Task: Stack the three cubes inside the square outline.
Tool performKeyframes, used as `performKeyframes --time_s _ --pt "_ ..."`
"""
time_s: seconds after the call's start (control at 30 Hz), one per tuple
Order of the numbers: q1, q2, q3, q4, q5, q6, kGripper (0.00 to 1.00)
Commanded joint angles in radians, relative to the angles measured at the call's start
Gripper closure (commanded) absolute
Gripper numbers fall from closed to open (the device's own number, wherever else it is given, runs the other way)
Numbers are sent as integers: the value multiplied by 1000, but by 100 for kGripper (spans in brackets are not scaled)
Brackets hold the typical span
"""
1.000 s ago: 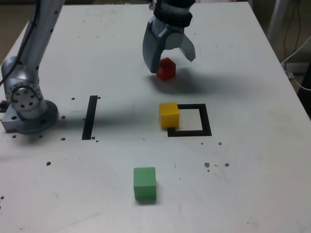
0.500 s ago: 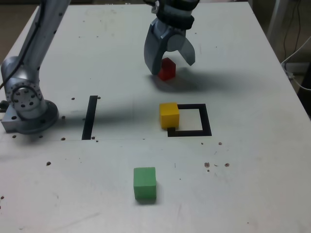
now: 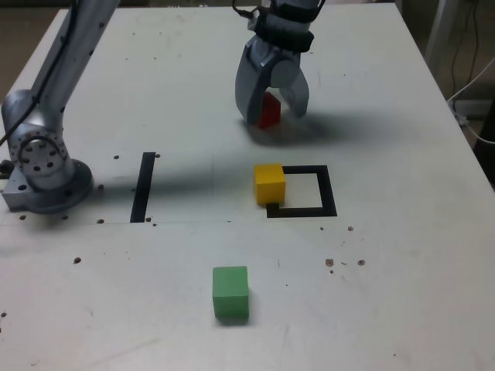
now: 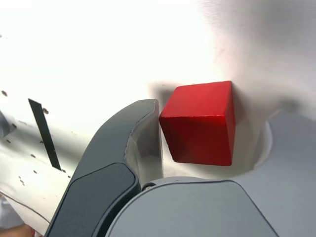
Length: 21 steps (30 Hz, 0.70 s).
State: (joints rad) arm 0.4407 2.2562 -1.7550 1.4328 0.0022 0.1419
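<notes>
The red cube (image 3: 268,114) (image 4: 200,123) rests on the white table at the back, between the fingers of my gripper (image 3: 272,114) (image 4: 215,113). The jaws are half closed around it. In the wrist view one finger (image 4: 143,128) touches a corner of the cube, and a thin gap shows at the other finger. The yellow cube (image 3: 269,183) sits on the left side of the square outline (image 3: 331,193) in the exterior view, partly over the tape. The green cube (image 3: 230,292) lies alone near the front.
A straight black tape strip (image 3: 143,185) (image 4: 44,133) lies at the exterior view's left. Beside it stands the arm's base (image 3: 42,166). Small dark specks dot the table (image 3: 402,294). Cables hang off the right edge.
The jaws have narrowed from wide open to close around the red cube. The gripper has shifted slightly down. The cubes have not moved.
</notes>
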Motion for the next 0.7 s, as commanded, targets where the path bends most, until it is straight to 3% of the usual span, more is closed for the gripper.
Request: performKeyframes --time_s 0.0,0.27,0.67 --pt "0 3 -4 1 -1 2 70" --pt "-1 -1 -3 7 2 4 70" --pt "-64 -35 -58 31 42 4 70"
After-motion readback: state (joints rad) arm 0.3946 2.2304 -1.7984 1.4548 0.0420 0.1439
